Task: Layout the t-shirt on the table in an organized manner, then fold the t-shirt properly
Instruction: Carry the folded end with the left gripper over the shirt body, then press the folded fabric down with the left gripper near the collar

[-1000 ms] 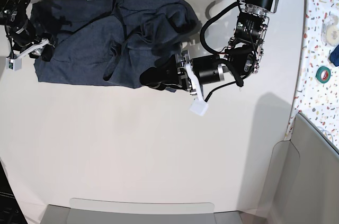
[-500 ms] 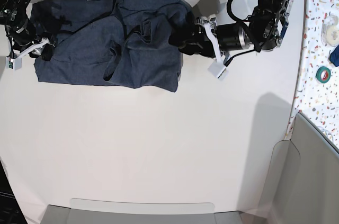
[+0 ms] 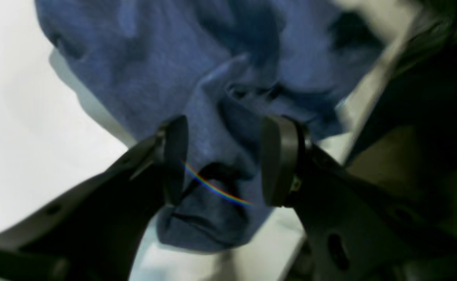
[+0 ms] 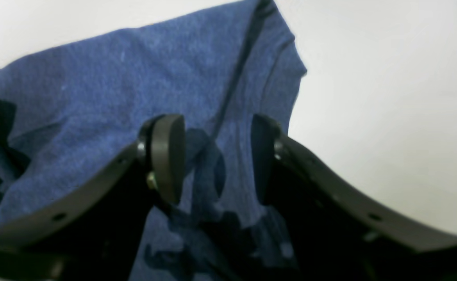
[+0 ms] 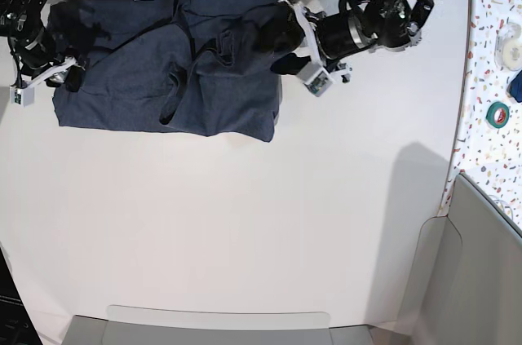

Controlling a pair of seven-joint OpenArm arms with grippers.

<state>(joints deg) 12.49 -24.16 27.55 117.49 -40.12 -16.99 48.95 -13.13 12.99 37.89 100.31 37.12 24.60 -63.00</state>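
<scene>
across the upper left of the base view, spread but rumpled: the t-shirt (image 5: 163, 68) on the table (image 5: 245, 231), flat toward the left edge, bunched into ridges through the middle and heaped at its right end

at the upper right of the shirt, the left gripper (image 5: 298, 39) moving well above that heap; in the left wrist view, jaws parted and empty, the blue cloth below, beyond the fingertips (image 3: 174, 156), touching neither pad

at the far left edge, the right gripper (image 5: 61, 76) over the shirt's left end; in the right wrist view, jaws partly apart and empty, hovering with the cloth below them

judged step: laying out, folding not yet begun

to do it well: close on 1 layer at a hem or corner rather than on a wad; anchor the left end, draw the right end outward and low so the middle ridges pull flat; stop short of dragging the whole shirt; keep 2 grips level to avoid twisting
</scene>
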